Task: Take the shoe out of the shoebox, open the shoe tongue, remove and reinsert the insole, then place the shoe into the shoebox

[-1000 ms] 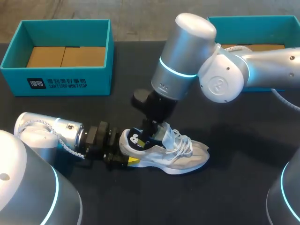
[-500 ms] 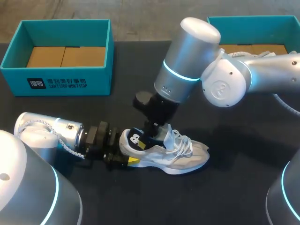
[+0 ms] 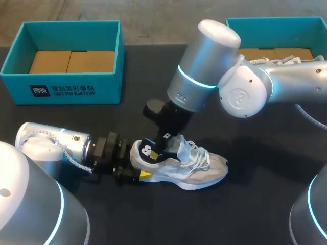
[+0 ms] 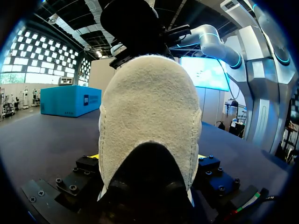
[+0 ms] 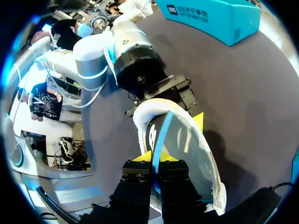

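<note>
here, at the far left corner of the dark desk [image 3: 102, 122], stands an open teal shoebox [image 3: 61, 92] with brown cardboard [image 3: 71, 61] lying in its bottom. nearer than the box, the left arm [image 3: 56, 145] comes in low from the left side, lying almost level with the desk. its left tool [image 3: 138, 166] is clenched on the heel of the shoe [image 3: 194, 171]. in the left wrist view the pale heel fills the space between the fingers, with a sliver of yellow showing close at each flank.

the shoe, white and grey with white laces [image 3: 202, 155], stands on its sole in the middle of the desk, outside both boxes, heel to the left and toe to the right. its tongue [image 3: 181, 145] stands up, leaning toward the laces, so the mouth is open. the right tool [image 3: 164, 144] comes down into that mouth from above. in the right wrist view its two yellow-tipped fingers [image 5: 144, 157] are pressed together on the thin blue edge of the insole [image 5: 160, 135], whose dark heel end with a white mark is still down inside the shoe.

the right arm [image 3: 245, 87] reaches in from the right side. it crosses in front of a second teal shoebox [image 3: 271, 23] at the far right corner and partly hides it.
</note>
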Motion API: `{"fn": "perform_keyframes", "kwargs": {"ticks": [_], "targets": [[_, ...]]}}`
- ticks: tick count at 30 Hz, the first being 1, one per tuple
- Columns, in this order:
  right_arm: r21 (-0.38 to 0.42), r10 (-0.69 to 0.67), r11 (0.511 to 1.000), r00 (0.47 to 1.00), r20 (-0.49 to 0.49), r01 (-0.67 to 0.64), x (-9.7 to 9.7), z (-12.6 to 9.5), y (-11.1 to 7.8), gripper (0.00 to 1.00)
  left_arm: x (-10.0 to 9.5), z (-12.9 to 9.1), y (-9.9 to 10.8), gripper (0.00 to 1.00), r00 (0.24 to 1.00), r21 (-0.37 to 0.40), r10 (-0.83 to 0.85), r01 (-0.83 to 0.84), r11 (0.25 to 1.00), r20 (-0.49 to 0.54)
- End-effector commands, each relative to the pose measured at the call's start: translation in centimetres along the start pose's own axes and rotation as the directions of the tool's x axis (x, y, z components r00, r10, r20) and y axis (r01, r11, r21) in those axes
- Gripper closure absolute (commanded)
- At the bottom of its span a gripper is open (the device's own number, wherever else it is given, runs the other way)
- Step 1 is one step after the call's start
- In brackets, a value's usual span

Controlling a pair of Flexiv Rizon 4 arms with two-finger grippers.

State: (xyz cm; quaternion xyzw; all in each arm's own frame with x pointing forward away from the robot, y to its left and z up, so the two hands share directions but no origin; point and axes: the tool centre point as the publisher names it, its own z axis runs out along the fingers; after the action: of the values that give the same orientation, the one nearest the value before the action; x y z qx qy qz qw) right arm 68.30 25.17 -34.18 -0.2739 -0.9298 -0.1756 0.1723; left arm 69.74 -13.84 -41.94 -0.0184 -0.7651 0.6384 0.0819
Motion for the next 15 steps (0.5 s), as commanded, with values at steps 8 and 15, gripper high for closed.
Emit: {"fn": "perform_keyframes", "kwargs": {"ticks": [8,15], "targets": [[-0.129,-0.150,0.981,0.989,-0.022,0.145,1.5,-2.5,0.3,1.00,-0.4,0.2,0.4,1.00,1.000,-0.003,0.000,0.000,1.000,0.001],[-0.278,-0.323,0.913,0.945,-0.048,0.298,2.1,-3.9,1.4,1.00,-0.4,0.2,0.4,1.00,1.000,-0.003,0.000,0.000,1.000,0.001]]}}
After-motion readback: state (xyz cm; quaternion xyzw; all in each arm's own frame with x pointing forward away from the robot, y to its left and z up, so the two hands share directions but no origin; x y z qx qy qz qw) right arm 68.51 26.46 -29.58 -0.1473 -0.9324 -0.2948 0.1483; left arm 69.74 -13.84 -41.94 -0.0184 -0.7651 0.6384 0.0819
